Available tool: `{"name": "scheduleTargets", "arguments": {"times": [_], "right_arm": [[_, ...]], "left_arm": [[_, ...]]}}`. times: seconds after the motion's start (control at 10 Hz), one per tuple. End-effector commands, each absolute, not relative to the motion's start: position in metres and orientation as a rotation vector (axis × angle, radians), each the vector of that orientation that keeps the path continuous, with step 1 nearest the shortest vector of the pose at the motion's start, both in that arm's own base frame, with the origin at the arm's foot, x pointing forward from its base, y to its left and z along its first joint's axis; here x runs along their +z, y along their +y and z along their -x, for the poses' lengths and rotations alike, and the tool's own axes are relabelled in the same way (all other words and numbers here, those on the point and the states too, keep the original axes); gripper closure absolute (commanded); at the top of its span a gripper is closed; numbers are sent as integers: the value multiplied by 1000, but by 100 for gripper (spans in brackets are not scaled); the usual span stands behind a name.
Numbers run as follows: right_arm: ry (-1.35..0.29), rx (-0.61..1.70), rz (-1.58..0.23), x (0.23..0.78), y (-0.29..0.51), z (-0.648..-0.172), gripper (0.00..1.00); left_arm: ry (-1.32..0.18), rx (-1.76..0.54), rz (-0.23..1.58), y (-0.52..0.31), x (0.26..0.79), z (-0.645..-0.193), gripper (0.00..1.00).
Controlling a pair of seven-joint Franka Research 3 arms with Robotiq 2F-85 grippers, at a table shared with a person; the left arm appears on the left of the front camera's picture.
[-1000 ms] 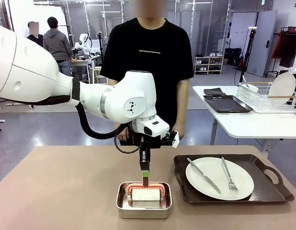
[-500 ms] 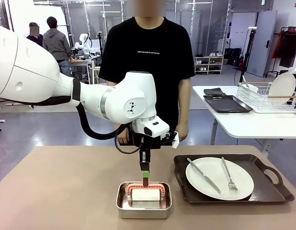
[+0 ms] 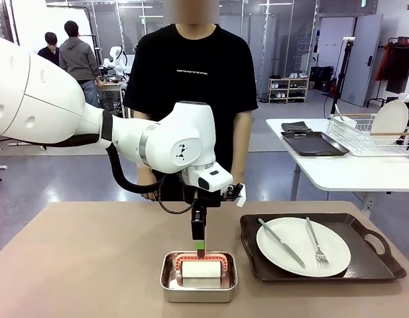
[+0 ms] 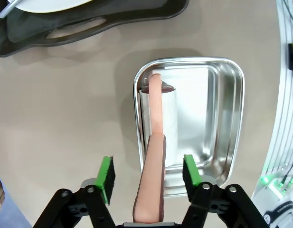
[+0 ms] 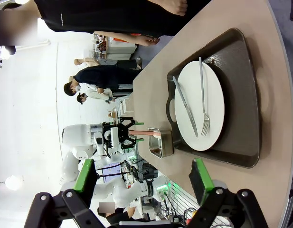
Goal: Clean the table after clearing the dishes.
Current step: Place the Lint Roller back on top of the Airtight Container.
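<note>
Your left gripper [image 4: 147, 173] hangs over the pan [image 3: 168, 281] at 6 o'clock on the table [image 3: 91, 265], with its claw spread. The pink handle [image 4: 155, 123] of the roller [image 3: 203, 270] stands between the pads [image 4: 107, 173] and seems to touch neither, so nothing is pinched; the roller lies inside the pan. Your right gripper [image 5: 142, 178] is spread too and holds nothing. I judge the task is near its end: 1 tray [image 3: 370, 265] with 1 plate [image 3: 337, 255], 1 knife [image 3: 282, 243] and 1 fork [image 3: 315, 242] lies at 3 o'clock from the pan, so the clearing looks finished. On the side table [image 3: 337, 173] at 2 o'clock you see a second tray [image 3: 313, 144], and a second plate [image 3: 390, 121] in the rack [image 3: 363, 139]. The cleaning of the table looks done.
</note>
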State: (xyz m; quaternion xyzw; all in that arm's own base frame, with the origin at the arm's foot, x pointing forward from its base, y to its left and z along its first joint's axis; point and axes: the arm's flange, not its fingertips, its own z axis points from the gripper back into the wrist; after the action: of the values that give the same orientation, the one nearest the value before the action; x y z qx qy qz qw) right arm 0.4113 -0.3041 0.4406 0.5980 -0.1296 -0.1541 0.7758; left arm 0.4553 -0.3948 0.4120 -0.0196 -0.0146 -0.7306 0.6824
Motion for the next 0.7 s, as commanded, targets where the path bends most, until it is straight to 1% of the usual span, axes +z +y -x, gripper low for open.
{"name": "scheduleTargets", "arguments": {"times": [0.0, 0.4, 0.6], "right_arm": [[-287, -333, -1297, 444, -303, -410, 0], [-287, -333, -1297, 444, -303, -410, 0], [-287, -333, -1297, 444, -303, -410, 0]], "left_arm": [[-4, -1642, 34, -391, 408, -446, 0], [-85, -1621, -11, -388, 461, -438, 0], [-87, -1613, 8, -384, 479, -432, 0]]}}
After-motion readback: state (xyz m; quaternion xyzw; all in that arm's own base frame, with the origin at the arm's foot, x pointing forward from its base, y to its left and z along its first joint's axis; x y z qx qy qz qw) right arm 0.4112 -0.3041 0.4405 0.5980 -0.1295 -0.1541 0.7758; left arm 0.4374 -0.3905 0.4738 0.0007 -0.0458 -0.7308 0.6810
